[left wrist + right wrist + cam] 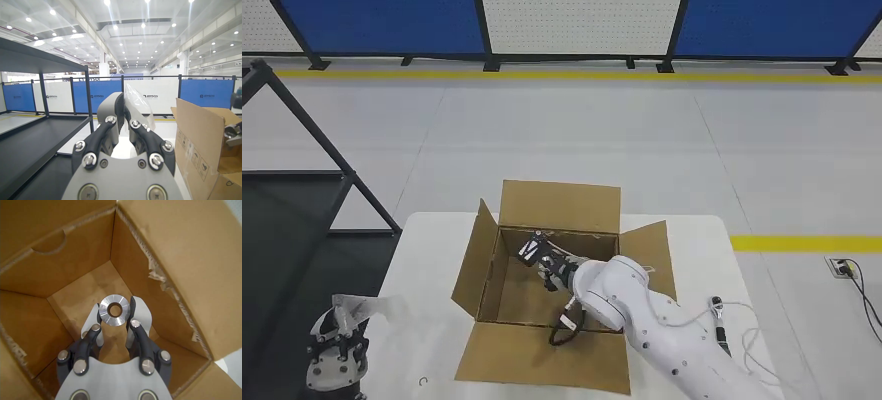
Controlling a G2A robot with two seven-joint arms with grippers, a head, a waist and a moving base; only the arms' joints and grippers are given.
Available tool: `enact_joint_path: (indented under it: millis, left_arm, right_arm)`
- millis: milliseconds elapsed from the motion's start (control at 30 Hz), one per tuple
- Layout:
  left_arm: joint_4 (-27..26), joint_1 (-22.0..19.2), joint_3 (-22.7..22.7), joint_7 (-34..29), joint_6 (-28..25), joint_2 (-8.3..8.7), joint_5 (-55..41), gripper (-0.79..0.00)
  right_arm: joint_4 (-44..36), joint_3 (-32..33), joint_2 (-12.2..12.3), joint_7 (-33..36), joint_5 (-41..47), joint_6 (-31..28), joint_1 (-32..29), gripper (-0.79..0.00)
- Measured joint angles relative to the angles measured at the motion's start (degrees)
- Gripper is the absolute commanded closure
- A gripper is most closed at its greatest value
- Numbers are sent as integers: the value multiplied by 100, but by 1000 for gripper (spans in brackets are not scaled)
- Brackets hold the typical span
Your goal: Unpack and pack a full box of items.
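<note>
Inside the box (pixel 189 247), the right gripper (pixel 114 306) is clamped on a ring (pixel 105 316) above its floor, the left gripper (pixel 123 106) pinching a bag (pixel 136 102) beside the box; probably unpacking, so next lift straight up, clear of the sides.

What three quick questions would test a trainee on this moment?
1. True or false: the left tool is shut on a clear plastic bag.
2. Where is the right tool? A) outside the box B) inside the cardboard box C) touching the left tool
3. Fill in: the right tool grips a ____ with a hole through its middle.
Key: 1 true; 2 B; 3 metal ring.
</note>
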Motion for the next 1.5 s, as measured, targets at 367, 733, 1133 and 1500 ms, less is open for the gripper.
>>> enact_joint_path:
  millis: [367,733,1133,1500]
  left_arm:
    - [-108,-6,50,-54,14,-9,98,0]
    - [-136,27,38,-60,21,-16,119,0]
    - [-157,-49,146,-127,9,-22,254,0]
    - [-106,-91,165,-142,-24,-22,270,0]
  right_arm:
    - [1642,-457,-574,-131,392,-2,496,-714]
    - [2144,-434,-806,-219,419,-135,689,-680]
    - [694,403,-384,-175,-24,-285,61,-705]
    - [-2337,1982,267,-63,-561,-978,-1588,-699]
